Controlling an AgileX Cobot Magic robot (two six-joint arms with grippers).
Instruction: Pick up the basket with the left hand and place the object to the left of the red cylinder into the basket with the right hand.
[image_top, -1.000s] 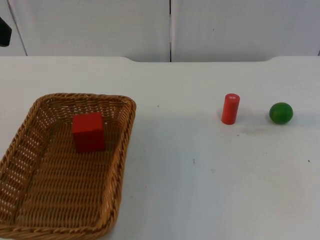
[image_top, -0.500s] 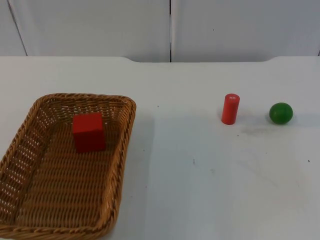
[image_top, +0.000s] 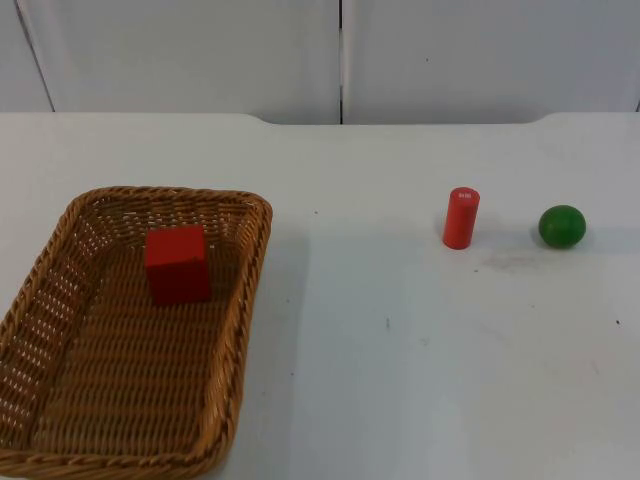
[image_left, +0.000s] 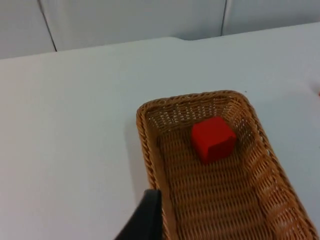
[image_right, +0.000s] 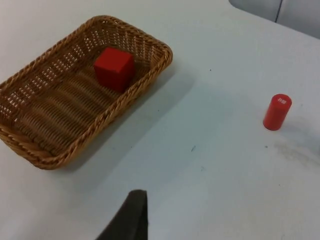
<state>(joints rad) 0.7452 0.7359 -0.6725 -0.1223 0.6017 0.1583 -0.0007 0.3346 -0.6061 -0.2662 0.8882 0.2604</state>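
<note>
One basket (image_top: 243, 300) with one red cube (image_top: 178, 264); one red cylinder (image_top: 460, 217), one green ball (image_top: 562, 226); hand states untellable.

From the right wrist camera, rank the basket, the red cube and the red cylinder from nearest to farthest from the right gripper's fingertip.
1. Basket: its near rim lies closest to the right gripper's fingertip, off to one side.
2. Red cube: inside the basket, toward its far end.
3. Red cylinder: upright on the white table on the opposite side; cube and cylinder are close to call.
</note>
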